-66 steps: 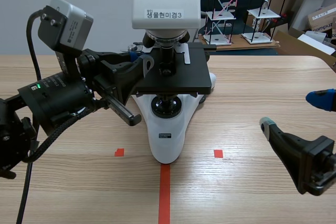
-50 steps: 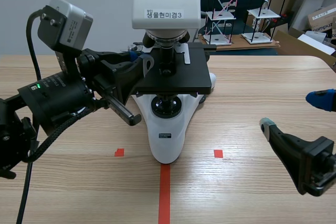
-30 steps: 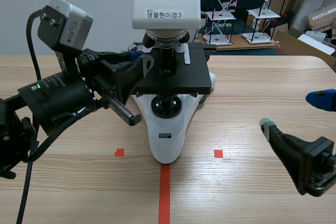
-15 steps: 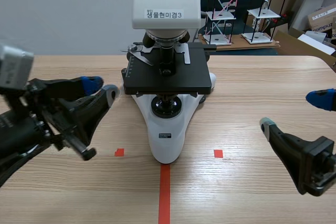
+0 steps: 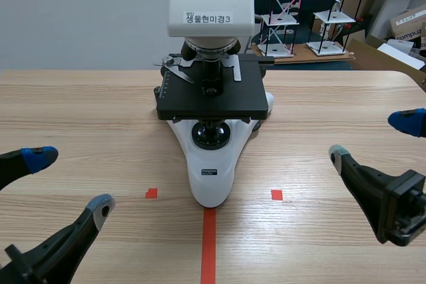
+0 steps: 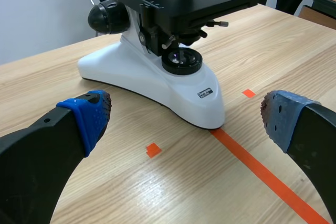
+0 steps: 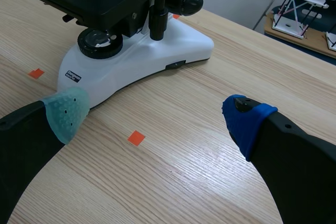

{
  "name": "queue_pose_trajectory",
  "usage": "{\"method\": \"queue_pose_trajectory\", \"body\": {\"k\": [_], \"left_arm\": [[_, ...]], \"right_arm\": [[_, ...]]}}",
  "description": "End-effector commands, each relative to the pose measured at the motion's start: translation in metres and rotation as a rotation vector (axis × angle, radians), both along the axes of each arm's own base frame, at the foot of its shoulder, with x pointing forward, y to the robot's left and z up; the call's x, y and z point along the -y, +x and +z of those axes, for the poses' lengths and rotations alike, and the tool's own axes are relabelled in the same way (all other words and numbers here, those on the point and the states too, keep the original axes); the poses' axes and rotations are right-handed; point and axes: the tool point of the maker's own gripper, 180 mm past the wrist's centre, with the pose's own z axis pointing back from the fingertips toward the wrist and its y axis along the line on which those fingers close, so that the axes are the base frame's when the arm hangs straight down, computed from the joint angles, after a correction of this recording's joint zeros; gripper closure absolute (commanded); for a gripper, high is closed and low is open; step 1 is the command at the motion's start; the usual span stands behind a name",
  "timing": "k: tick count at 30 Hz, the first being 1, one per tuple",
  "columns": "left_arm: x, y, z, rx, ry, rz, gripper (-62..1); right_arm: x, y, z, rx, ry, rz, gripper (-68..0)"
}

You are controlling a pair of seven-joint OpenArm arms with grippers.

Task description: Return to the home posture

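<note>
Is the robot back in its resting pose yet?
Nearly, it seems. Done: the left hand and right hand are low at each side, open and empty, apart from the microscope. Under way: the left hand is still moving. Left: perhaps a small settling; I cannot tell the exact home pose.

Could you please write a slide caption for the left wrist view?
Left jaws open over the pale wooden table, facing the white-bodied, black-staged microscope at the end of the orange-red tape line.
</note>
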Motion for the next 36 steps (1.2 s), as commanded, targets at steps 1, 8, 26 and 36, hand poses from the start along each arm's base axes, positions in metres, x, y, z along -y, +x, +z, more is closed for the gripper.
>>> {"method": "queue_pose_trajectory", "body": {"k": [1, 8, 26, 36], "left_arm": [[0.002, 0.002, 0.019, 0.052, -0.025, 0.008, -60.5], [0.005, -0.001, 0.041, 0.092, -0.023, 0.015, -60.5], [0.006, 0.000, 0.044, 0.101, -0.024, 0.013, -60.5], [0.006, 0.000, 0.044, 0.101, -0.024, 0.013, -60.5]], "right_arm": [[-0.003, 0.003, 0.009, 0.032, 0.020, 0.007, -55.3], [-0.003, 0.003, 0.008, 0.032, 0.020, 0.007, -55.3], [-0.003, 0.003, 0.008, 0.032, 0.020, 0.007, -55.3], [-0.003, 0.003, 0.008, 0.032, 0.020, 0.007, -55.3]]}}
